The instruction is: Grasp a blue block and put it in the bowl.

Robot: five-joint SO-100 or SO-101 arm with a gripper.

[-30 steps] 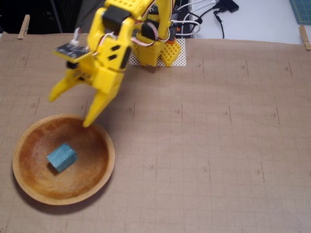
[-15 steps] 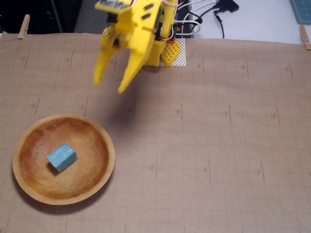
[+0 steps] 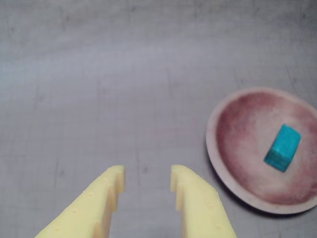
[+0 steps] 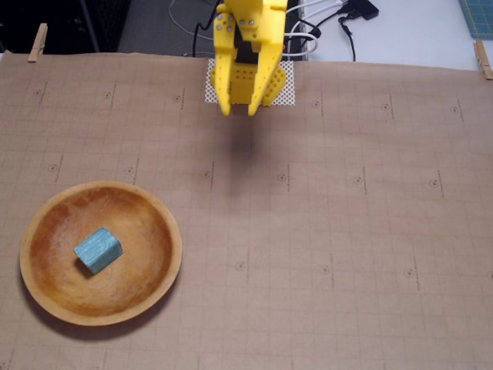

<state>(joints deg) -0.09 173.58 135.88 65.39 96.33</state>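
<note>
The blue block (image 4: pixel 98 249) lies inside the wooden bowl (image 4: pixel 46 281) at the lower left of the fixed view, a little left of the bowl's middle. In the wrist view the block (image 3: pixel 283 148) lies in the bowl (image 3: pixel 233 129) at the right edge. My yellow gripper (image 4: pixel 238 112) hangs open and empty above the paper near the far edge of the table, well away from the bowl. In the wrist view the gripper (image 3: pixel 147 179) enters from the bottom with a clear gap between its fingertips.
Brown gridded paper (image 4: pixel 323 231) covers the table, pinned by clothespins (image 4: pixel 37 42) at the far corners. A white mesh pad (image 4: pixel 286 92) lies under the arm's base. Black cables (image 4: pixel 339 23) run behind the table's far edge.
</note>
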